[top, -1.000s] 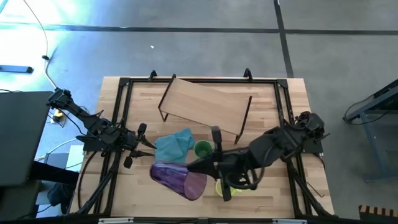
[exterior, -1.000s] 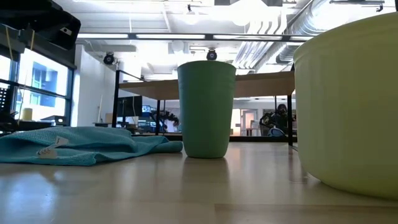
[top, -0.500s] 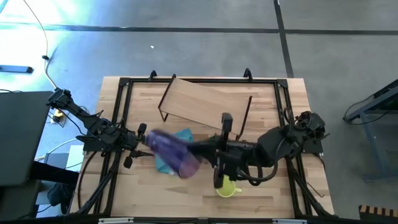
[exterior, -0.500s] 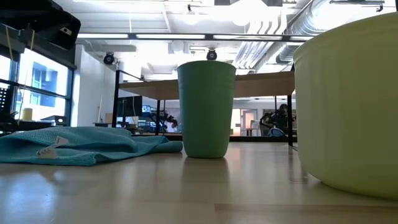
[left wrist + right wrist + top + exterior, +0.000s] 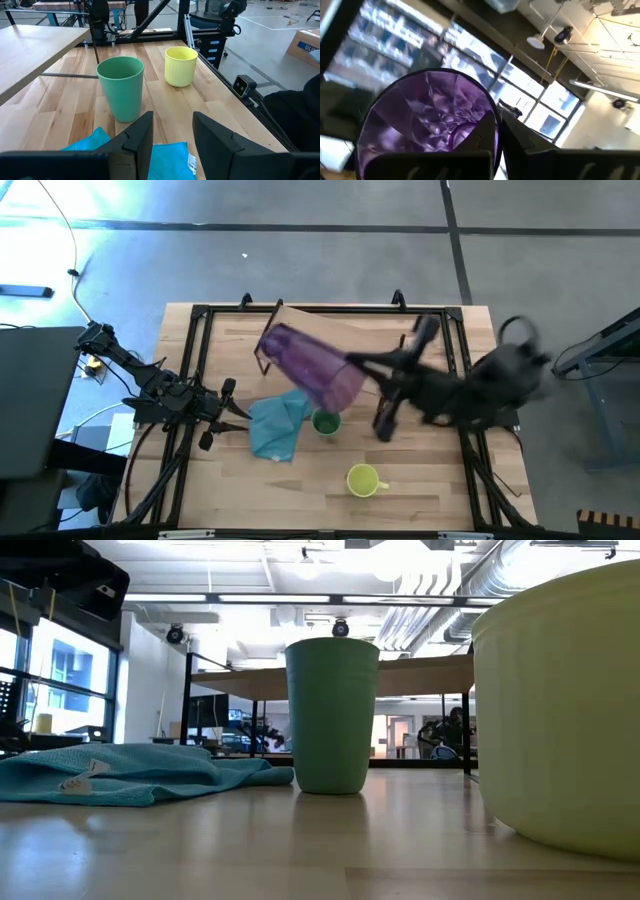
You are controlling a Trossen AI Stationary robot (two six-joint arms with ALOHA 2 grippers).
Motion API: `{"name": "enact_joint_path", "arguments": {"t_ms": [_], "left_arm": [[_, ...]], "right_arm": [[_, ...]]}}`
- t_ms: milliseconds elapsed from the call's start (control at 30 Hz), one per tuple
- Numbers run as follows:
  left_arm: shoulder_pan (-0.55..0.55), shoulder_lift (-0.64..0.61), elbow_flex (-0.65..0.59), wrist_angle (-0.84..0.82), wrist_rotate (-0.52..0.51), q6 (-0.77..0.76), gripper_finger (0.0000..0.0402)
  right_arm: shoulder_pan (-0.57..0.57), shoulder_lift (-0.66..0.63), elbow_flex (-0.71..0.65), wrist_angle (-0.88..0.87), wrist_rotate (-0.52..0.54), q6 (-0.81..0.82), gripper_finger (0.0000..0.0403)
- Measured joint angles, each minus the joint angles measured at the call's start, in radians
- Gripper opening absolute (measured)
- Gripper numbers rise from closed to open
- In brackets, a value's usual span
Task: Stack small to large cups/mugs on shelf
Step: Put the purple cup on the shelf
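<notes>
My right gripper (image 5: 354,366) is shut on the translucent purple tumbler (image 5: 312,369), which it carries tilted above the light-wood shelf (image 5: 345,338). The tumbler's open mouth faces the right wrist camera (image 5: 430,120). The green cup (image 5: 326,421) stands upright on the table near the shelf's near edge; it also shows in the low view (image 5: 332,715) and the left wrist view (image 5: 121,86). The yellow mug (image 5: 364,479) stands near the table's near edge. My left gripper (image 5: 172,145) is open over the light blue cloth (image 5: 278,426), at the table's left. My right gripper holds the tumbler by the wall at its mouth rim (image 5: 496,131), one finger inside the mouth and one outside. It comes at the tumbler from the table's right. The tumbler is lifted clear and tilted, its base (image 5: 277,340) toward the table's far left.
The shelf stands askew at the table's far middle on thin dark legs (image 5: 396,367). A black frame (image 5: 200,330) runs around the tabletop. The cloth lies crumpled left of the green cup.
My right gripper has carried the purple tumbler from high over the table's near middle, up and toward the far edge, over the shelf. The tumbler has swung about, its base now pointing far left. The arm has drawn back toward the table's right edge. The green cup stands uncovered.
</notes>
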Motion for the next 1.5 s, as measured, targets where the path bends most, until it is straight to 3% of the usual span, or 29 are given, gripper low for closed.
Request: {"name": "enact_joint_path", "arguments": {"t_ms": [300, 533, 700, 933, 1067, 1267, 1500], "left_arm": [[0.0, 0.0, 0.0, -0.001, -0.017, 0.0, 0.0127], [0.0, 0.0, 0.0, 0.0, -0.032, 0.0, 0.0127], [0.0, 0.001, 0.0, 0.0, -0.046, -0.005, 0.0127], [0.0, 0.001, 0.0, 0.001, -0.051, -0.023, 0.0127], [0.0, 0.001, 0.0, 0.002, -0.054, -0.026, 0.0127], [0.0, 0.001, 0.0, 0.002, -0.069, -0.026, 0.0127], [0.0, 0.001, 0.0, 0.006, -0.069, -0.033, 0.0127]], "right_arm": [[0.011, -0.132, 0.0, -0.073, -0.155, 0.112, 0.0], [-0.013, -0.237, -0.069, -0.182, -0.528, 0.303, 0.0], [-0.029, -0.341, -0.246, -0.167, -0.585, 0.387, 0.0], [-0.056, -0.544, -0.632, 0.1, -0.638, 0.387, 0.0], [-0.074, -0.662, -0.859, 0.269, -0.623, 0.375, 0.0], [-0.134, -0.77, -1.125, 0.502, -0.48, 0.35, 0.0], [-0.189, -0.796, -1.198, 0.527, -0.171, 0.384, 0.0]]}}
